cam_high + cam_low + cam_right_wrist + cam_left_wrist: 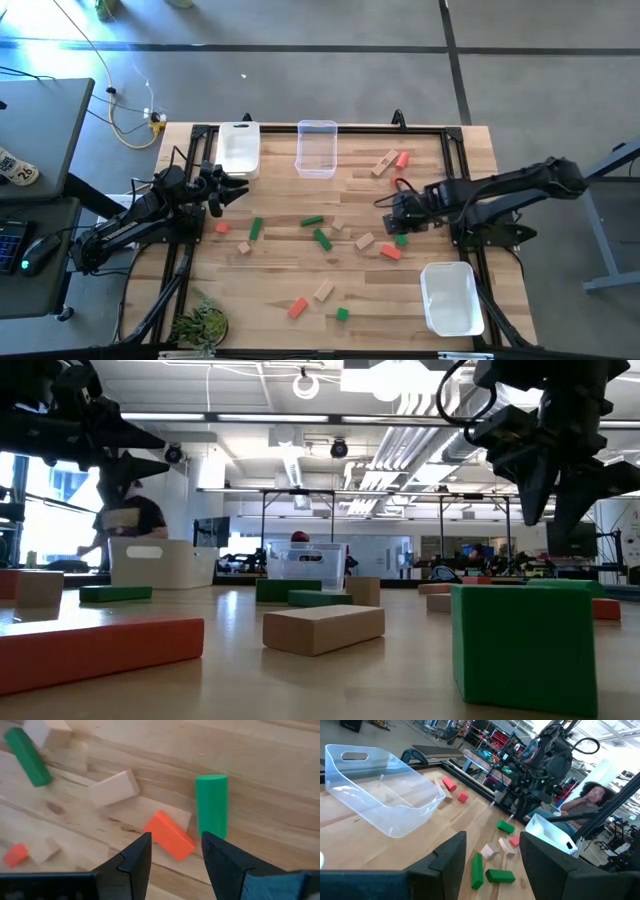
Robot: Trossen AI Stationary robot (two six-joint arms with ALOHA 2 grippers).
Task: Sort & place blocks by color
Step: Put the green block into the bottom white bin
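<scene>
Wooden blocks (322, 238), no readable writing.

Left gripper (237, 190) hangs at the bench's left side, right gripper (393, 214) at its right, jaws parted, both empty.

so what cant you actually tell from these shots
- Green block below the right gripper: partly covered by the arm in the high view.
- Plain blocks: pale against the table, hard to count from above.
- Far blocks: hidden behind nearer ones in the low view.
</scene>
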